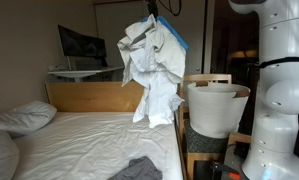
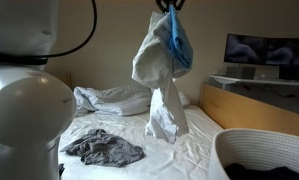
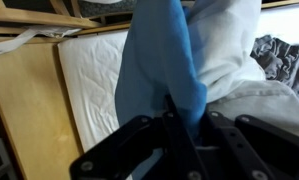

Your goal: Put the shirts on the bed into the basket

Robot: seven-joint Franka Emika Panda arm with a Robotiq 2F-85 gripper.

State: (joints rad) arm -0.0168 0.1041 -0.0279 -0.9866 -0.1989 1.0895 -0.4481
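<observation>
My gripper (image 2: pixel 170 6) is high above the bed, shut on a white and blue shirt (image 1: pixel 154 70) that hangs down from it in both exterior views (image 2: pixel 161 75). In the wrist view the blue cloth (image 3: pixel 159 70) is pinched between the black fingers (image 3: pixel 186 128), with white cloth beside it. A grey shirt (image 2: pixel 104 149) lies crumpled on the white bed sheet (image 2: pixel 179 160); it also shows at the bed's near edge (image 1: pixel 137 170). The white basket (image 1: pixel 217 108) stands beside the bed, to the right of the hanging shirt; its rim shows in the near corner (image 2: pixel 264 150).
White pillows (image 1: pixel 24 117) lie at the head of the bed (image 2: pixel 107 98). A wooden headboard (image 1: pixel 94 96) and a desk with a monitor (image 1: pixel 81 45) stand behind. The robot's white body (image 1: pixel 279 90) rises beside the basket. A wooden chair (image 1: pixel 206 80) is under the basket.
</observation>
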